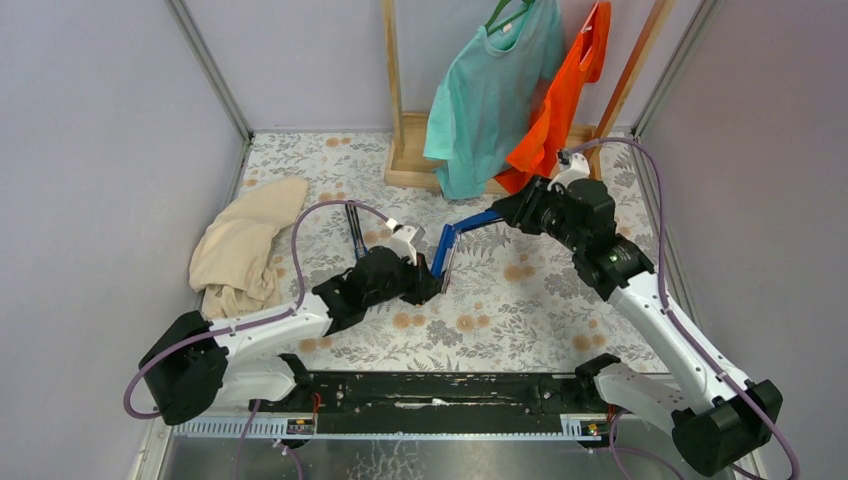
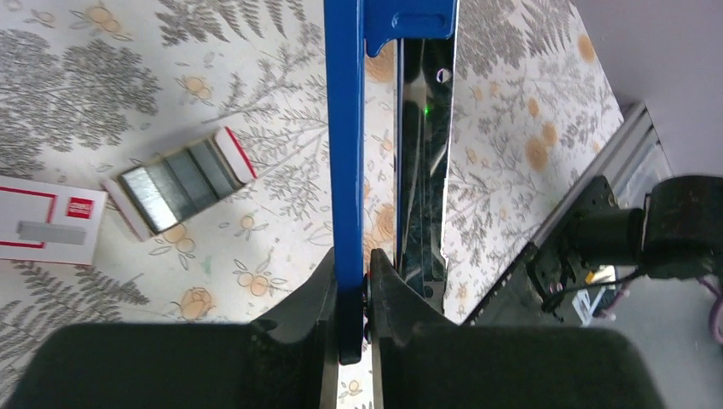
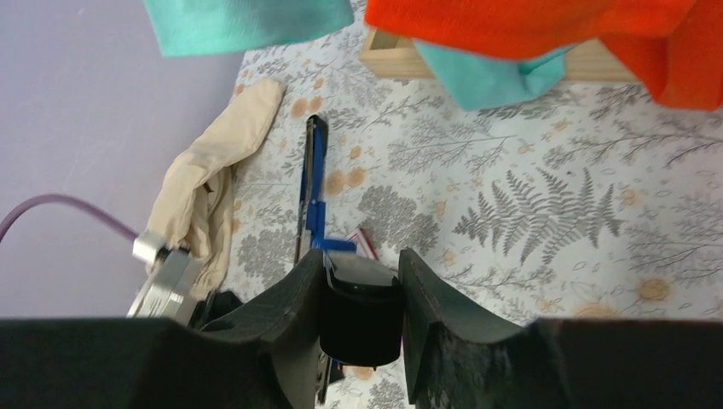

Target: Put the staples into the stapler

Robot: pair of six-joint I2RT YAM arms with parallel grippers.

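A blue stapler [image 1: 443, 255] is held open in a V above the table. My left gripper [image 1: 428, 285] is shut on its blue lower bar [image 2: 344, 128], with the jaws [image 2: 351, 260] pinching the bar's end; the dark shiny magazine channel [image 2: 422, 170] runs beside it. My right gripper [image 1: 503, 213] is shut on the black end of the stapler's upper arm [image 3: 362, 307]. The staples [image 2: 179, 181] are silvery-grey and lie in an open red-and-white tray on the table, left of the held bar. In the top view they are hidden under my left arm.
A white staples box sleeve [image 2: 47, 223] lies left of the tray. A second blue stapler [image 1: 355, 230] lies on the table, also seen in the right wrist view [image 3: 314, 170]. A beige cloth [image 1: 240, 250] lies left. A wooden rack [image 1: 410, 160] with teal and orange shirts stands behind.
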